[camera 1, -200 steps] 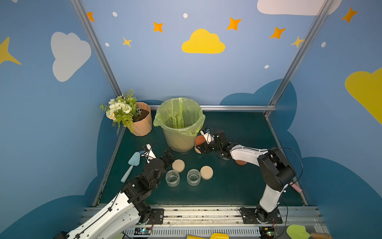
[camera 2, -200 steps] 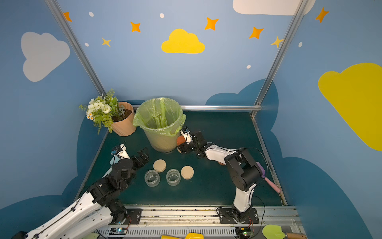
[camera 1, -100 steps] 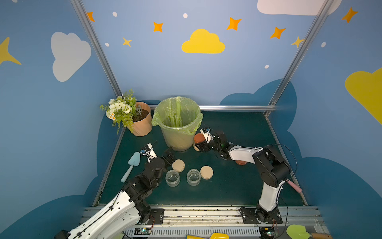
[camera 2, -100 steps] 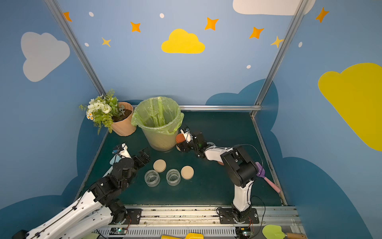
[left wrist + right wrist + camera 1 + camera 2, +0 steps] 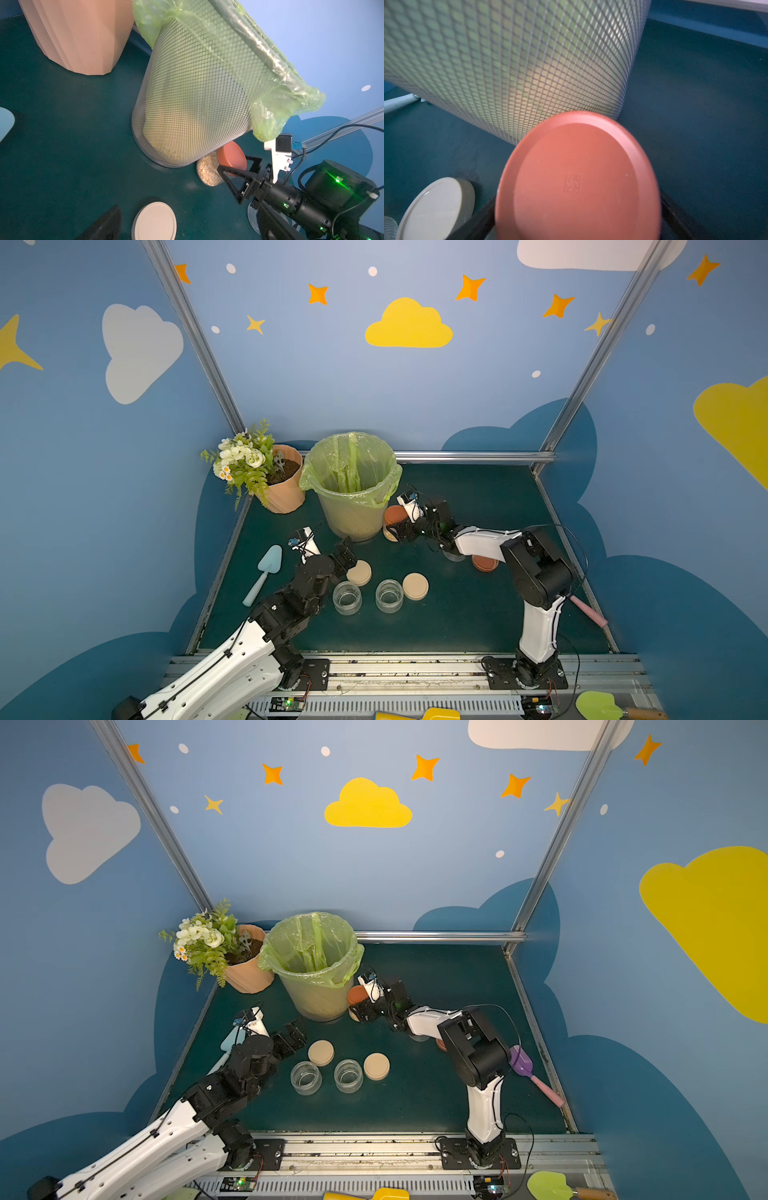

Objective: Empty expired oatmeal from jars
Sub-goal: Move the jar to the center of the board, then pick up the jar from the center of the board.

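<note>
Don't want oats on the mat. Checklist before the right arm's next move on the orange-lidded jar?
1. Lid off the oatmeal jar: not ok; the rust-orange lid is on it.
2. Grip by the right gripper: cannot tell; jaws straddle the jar, contact unclear.
3. Spare left gripper: ok; open and empty.
4. Target bin: ok; upright, green bag open.
5. Lift room: cannot tell; the jar stands close by the bin's base.
6. Nearer two open jars: ok; lids off, nothing seen inside.
</note>
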Tool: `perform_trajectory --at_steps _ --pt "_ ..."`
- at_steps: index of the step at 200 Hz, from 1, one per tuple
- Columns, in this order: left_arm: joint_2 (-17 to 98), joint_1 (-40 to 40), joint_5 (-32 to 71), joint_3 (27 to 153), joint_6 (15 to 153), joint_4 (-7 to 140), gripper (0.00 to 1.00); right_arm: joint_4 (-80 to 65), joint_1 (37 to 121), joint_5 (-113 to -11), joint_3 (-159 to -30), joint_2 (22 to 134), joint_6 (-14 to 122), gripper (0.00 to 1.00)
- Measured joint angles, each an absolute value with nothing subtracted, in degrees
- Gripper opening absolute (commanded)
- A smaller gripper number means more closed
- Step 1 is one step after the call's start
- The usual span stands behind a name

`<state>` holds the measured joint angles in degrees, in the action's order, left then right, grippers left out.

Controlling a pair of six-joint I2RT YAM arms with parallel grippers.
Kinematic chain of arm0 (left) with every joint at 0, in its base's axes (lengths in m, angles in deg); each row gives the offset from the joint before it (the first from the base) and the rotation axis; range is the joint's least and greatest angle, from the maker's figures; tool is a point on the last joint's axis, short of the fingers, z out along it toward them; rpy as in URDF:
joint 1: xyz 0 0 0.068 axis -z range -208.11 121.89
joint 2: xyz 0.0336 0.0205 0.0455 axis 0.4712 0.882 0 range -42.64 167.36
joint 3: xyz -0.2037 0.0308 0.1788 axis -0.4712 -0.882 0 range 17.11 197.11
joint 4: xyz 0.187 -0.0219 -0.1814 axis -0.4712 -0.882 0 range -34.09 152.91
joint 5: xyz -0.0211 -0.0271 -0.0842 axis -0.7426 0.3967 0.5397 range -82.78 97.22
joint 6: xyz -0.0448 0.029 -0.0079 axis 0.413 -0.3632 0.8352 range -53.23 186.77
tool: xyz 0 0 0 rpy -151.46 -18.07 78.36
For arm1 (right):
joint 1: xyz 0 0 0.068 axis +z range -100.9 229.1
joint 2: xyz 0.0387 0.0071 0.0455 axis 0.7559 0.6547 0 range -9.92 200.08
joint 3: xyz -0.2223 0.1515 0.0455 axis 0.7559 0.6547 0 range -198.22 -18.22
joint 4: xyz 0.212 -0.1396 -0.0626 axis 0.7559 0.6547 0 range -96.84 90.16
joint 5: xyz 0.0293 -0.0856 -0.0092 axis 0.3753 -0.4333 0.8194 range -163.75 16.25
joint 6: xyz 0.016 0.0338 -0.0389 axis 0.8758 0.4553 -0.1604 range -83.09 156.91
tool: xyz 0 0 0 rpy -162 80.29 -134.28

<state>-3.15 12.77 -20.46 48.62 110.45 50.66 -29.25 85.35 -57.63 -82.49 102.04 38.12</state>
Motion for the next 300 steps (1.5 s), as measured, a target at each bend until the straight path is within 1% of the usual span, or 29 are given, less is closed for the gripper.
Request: perform_trajectory --at_steps 84,96,106,117,164,177,184,215,228,267,281,300 --pt "-0.44 12.40 -16.42 50.24 106.67 50.77 1.00 -29.21 85.48 -54.25 -86.97 105.65 38.80 0.92" --pt "-0.31 12.40 -16.13 50.59 106.32 50.84 1.00 -29.32 85.55 -53.72 -87.21 105.85 38.89 0.88" --pt "-0.31 12.38 -15.96 50.72 106.15 50.95 1.00 -29.38 85.57 -53.29 -87.32 105.87 39.15 0.81" --pt "-0.22 12.38 -15.76 50.74 105.97 50.97 1.00 -29.62 85.55 -52.83 -87.56 105.87 39.44 0.75" --pt "1.28 12.27 -14.95 50.76 104.49 50.99 1.00 -29.69 85.57 -51.25 -87.58 105.87 39.70 0.62" --pt "1.77 12.11 -14.60 50.80 103.72 51.10 1.00 -29.56 85.53 -50.95 -87.56 105.82 39.70 0.54" --pt "2.07 12.03 -14.43 50.91 103.22 51.16 1.00 -29.54 85.51 -50.68 -87.49 105.78 39.70 0.51" --pt "3.45 11.50 -13.40 51.09 100.73 52.10 1.00 -30.21 85.18 -50.05 -85.33 104.43 39.89 0.47" --pt "4.02 11.24 -12.57 51.18 99.48 52.76 1.00 -29.93 84.91 -49.81 -84.24 103.35 40.16 0.44" --pt "6.57 11.00 -9.27 52.25 94.67 55.27 1.00 -26.98 83.95 -48.35 -82.44 100.73 41.18 0.43" --pt "8.52 11.00 -7.91 53.12 92.55 56.34 1.00 -25.73 83.28 -47.56 -81.50 99.49 41.73 0.41" --pt "12.06 11.00 -5.40 54.69 89.30 57.39 1.00 -25.36 81.94 -46.68 -79.97 97.96 42.74 0.41"
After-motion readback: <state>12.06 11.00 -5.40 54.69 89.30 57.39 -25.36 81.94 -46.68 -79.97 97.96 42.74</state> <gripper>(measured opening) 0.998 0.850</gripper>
